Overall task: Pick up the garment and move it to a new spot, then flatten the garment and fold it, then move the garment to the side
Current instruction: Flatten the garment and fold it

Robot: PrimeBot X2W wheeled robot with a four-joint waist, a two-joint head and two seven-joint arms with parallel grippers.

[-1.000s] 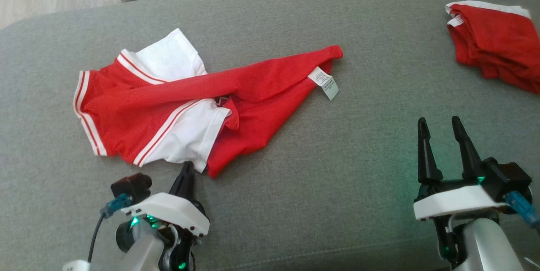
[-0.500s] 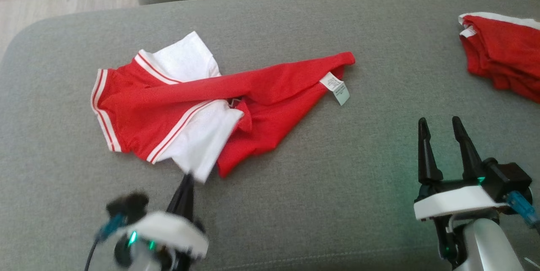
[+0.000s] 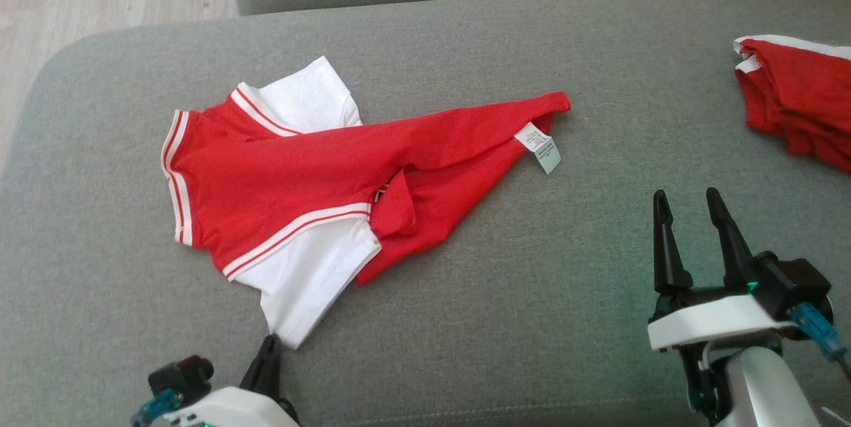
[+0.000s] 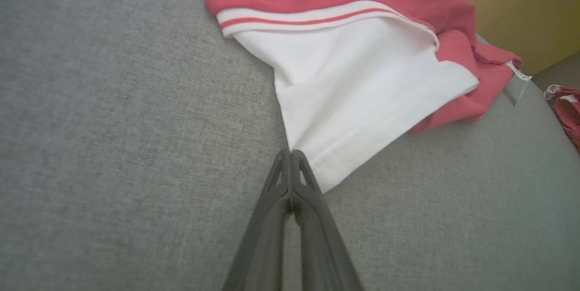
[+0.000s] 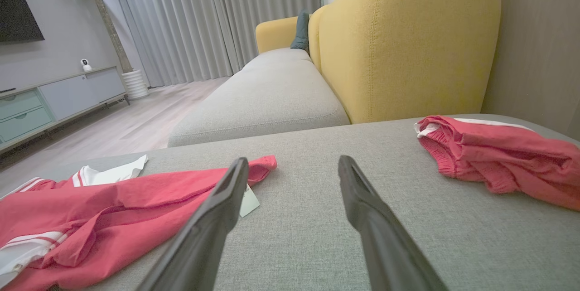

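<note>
Left jaws: in your head view the picture's bottom edge cuts off the body behind their closed tips.
Grip: how much of the garment's white sleeve sits between the left jaws is covered by the fingers.
Folds: the layers under the red panel, ahead of the left jaws, are hidden from you.
Care label: ahead and left of the right jaws, its print is too small to read.
Second red garment: ahead and right of the right jaws, it is cut off by the head view's right edge.
</note>
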